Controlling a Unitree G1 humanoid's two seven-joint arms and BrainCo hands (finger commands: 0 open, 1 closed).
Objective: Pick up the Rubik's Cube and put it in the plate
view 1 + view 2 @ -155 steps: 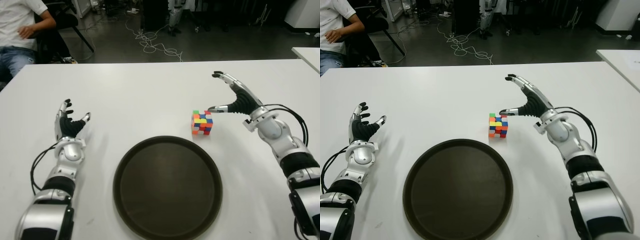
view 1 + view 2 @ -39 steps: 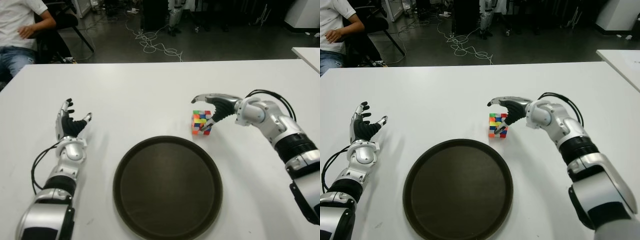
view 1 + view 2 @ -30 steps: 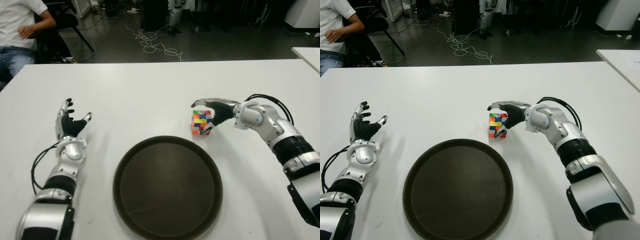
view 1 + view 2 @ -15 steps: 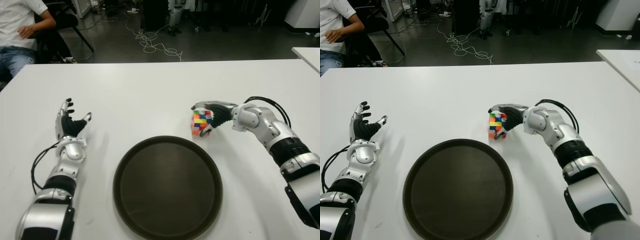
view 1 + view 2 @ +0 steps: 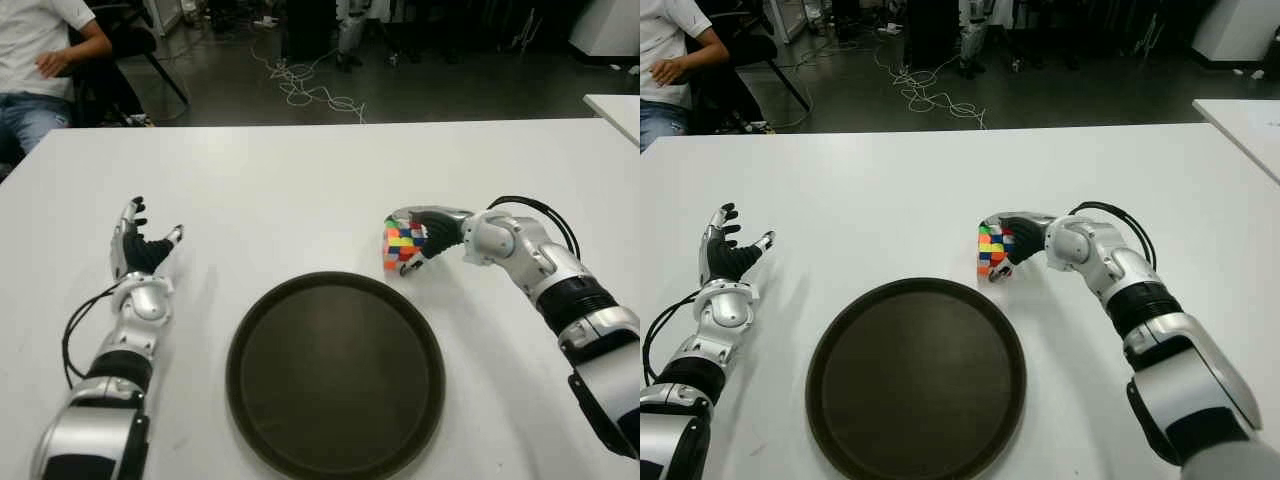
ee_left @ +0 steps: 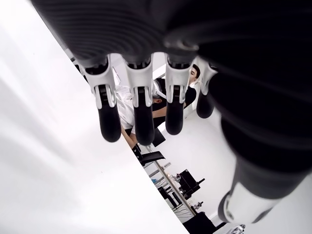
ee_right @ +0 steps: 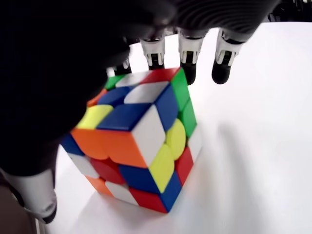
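Dark round plate (image 5: 335, 375) holds nothing — right hand (image 5: 432, 235) open around Rubik's Cube (image 5: 399, 245) just beyond its rim; left hand (image 5: 140, 255) spread, idle.

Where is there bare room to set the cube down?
The round plate holds nothing. Bare table lies between the idle left hand and the Rubik's Cube. It is crowded only at the cube, where the right hand is open.

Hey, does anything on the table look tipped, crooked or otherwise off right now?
No: the Rubik's Cube sits flat beside the plate's far rim, with the right hand open around it. The left hand shows open, far left.
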